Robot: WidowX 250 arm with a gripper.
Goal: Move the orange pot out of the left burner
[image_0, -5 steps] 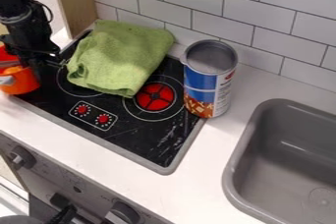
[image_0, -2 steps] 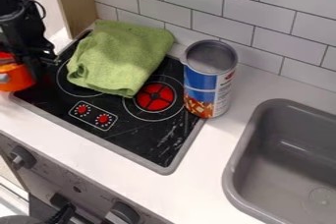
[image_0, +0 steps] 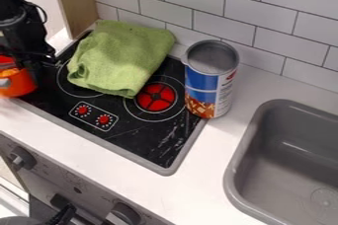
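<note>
Gleaming bright orange, the pot (image_0: 23, 84) shows a rounded side.

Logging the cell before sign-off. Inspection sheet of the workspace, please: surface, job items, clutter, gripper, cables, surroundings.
Surface: black stovetop, pale scuffs near its right edge; white counter around it.
Job's things: orange pot at the view's left edge, outside the ring of the left burner.
Clutter: green towel partly over both burners; blue-and-white can upright at the stovetop's right edge.
Gripper: black gripper beside the pot; grip unclear.
Cables: thin black loop on the arm.
Surroundings: tiled wall behind; gray sink at right.
</note>
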